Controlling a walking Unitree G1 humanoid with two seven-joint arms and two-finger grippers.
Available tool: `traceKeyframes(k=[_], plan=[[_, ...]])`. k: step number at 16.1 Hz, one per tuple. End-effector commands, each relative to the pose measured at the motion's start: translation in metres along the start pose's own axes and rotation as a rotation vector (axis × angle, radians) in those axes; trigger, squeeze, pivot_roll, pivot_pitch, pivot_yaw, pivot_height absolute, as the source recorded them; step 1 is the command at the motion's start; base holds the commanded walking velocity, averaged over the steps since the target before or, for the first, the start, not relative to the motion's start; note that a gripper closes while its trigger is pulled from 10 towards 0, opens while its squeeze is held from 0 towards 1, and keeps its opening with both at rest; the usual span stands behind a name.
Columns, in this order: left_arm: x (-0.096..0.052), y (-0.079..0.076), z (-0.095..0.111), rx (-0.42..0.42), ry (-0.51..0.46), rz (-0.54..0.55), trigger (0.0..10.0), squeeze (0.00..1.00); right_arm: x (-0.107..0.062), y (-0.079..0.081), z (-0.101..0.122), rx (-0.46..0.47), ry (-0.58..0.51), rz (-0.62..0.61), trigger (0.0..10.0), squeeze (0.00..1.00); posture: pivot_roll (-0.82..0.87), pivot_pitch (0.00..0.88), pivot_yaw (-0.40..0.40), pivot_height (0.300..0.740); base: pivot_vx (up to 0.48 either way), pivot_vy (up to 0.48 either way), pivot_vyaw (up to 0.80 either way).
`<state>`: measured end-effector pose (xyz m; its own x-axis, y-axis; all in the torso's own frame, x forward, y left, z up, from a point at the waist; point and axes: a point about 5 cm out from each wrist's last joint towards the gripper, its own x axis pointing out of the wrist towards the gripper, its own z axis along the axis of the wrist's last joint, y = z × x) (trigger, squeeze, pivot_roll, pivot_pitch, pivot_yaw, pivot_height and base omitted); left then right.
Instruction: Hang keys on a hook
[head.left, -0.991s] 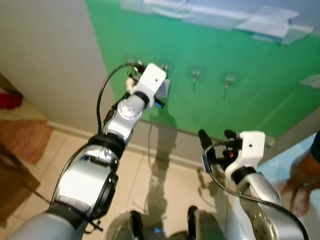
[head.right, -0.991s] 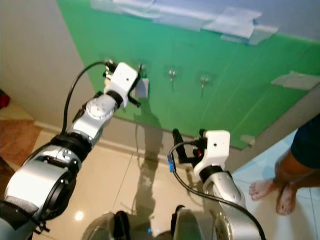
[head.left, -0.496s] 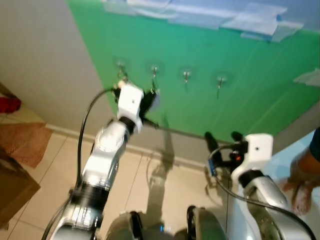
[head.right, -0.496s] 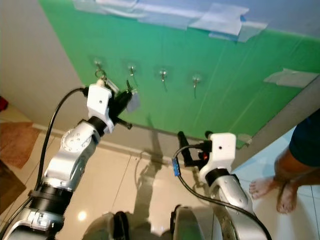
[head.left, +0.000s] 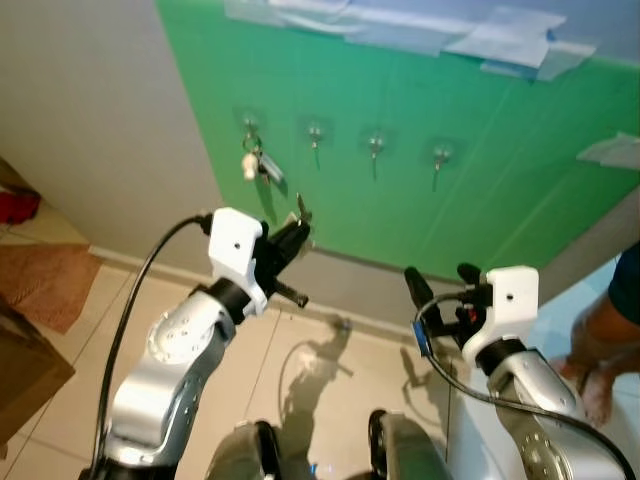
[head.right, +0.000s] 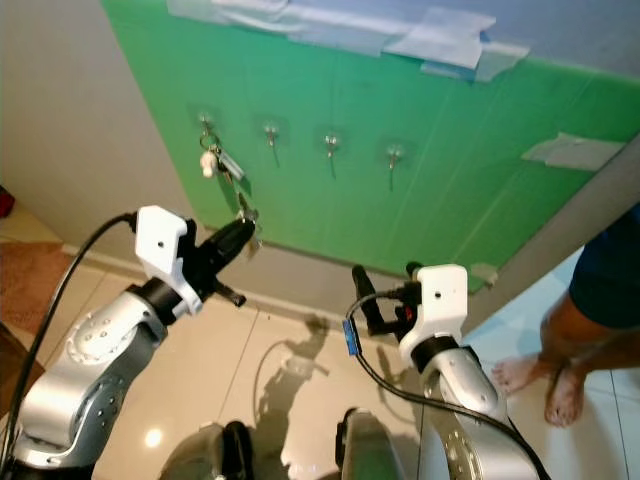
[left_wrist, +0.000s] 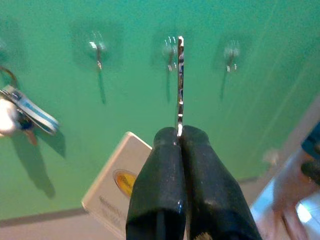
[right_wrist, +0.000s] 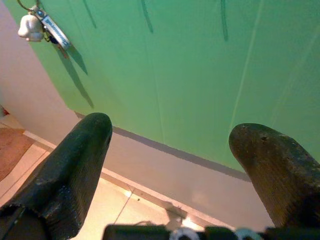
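A green board (head.left: 480, 200) on the wall carries a row of several small hooks (head.left: 375, 144). A bunch of keys (head.left: 256, 165) with a white fob and a striped strap hangs from the leftmost hook (head.left: 248, 125). My left gripper (head.left: 297, 234) is held below and in front of the hooks, apart from the board. It is shut on a silver key (left_wrist: 180, 85) that points up from its fingertips, and a white tag (left_wrist: 112, 187) hangs under it. My right gripper (head.left: 440, 278) stands open and low, holding nothing.
Pale torn tape (head.left: 500, 45) runs along the board's top edge. A person's bare feet (head.right: 560, 375) stand on the tiled floor at the right. At the left are a grey wall (head.left: 90, 120) and a reddish mat (head.left: 45, 280).
My left arm has drawn back from the hooks, the key and white tag still in its gripper. The key bunch on the leftmost hook has come into view. The right arm barely moved.
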<state>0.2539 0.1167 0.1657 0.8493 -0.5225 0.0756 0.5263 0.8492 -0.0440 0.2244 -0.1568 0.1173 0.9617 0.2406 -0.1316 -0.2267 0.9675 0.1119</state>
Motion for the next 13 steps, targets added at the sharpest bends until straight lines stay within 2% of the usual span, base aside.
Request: traceKeyframes(k=[1, 3, 4, 8, 11, 13], plan=[[-0.003, -0.001, 0.009, -0.001, -0.045, 0.034, 0.0, 0.00, -0.002, -0.003, -0.004, 0.008, 0.025, -0.004, 10.0, 0.00, -0.24, 0.178, 0.014, 0.710, 0.000, 0.000, 0.00], [-0.002, 0.000, 0.020, 0.032, -0.095, 0.072, 0.0, 0.00, 0.001, -0.001, -0.002, 0.008, 0.019, 0.003, 10.0, 0.00, -0.23, 0.178, 0.012, 0.710, 0.401, 0.000, 0.00], [-0.001, -0.001, 0.027, 0.070, -0.119, 0.057, 0.0, 0.00, 0.005, 0.001, 0.000, 0.001, 0.008, 0.010, 10.0, 0.00, -0.23, 0.181, 0.014, 0.710, 0.480, 0.000, 0.00], [0.000, -0.011, 0.039, 0.122, -0.133, 0.012, 0.0, 0.00, 0.007, 0.003, 0.003, 0.002, -0.006, 0.021, 10.0, 0.00, -0.22, 0.183, 0.016, 0.685, 0.480, 0.000, 0.00], [0.003, -0.010, 0.042, 0.145, -0.137, 0.009, 0.0, 0.00, 0.009, 0.004, 0.002, -0.002, -0.004, 0.022, 10.0, 0.00, -0.22, 0.185, 0.014, 0.675, 0.457, 0.000, 0.00], [0.005, -0.010, 0.045, 0.161, -0.139, 0.006, 0.0, 0.00, 0.010, 0.006, 0.001, -0.002, -0.001, 0.029, 10.0, 0.00, -0.22, 0.187, 0.015, 0.675, 0.000, 0.000, 0.00]])
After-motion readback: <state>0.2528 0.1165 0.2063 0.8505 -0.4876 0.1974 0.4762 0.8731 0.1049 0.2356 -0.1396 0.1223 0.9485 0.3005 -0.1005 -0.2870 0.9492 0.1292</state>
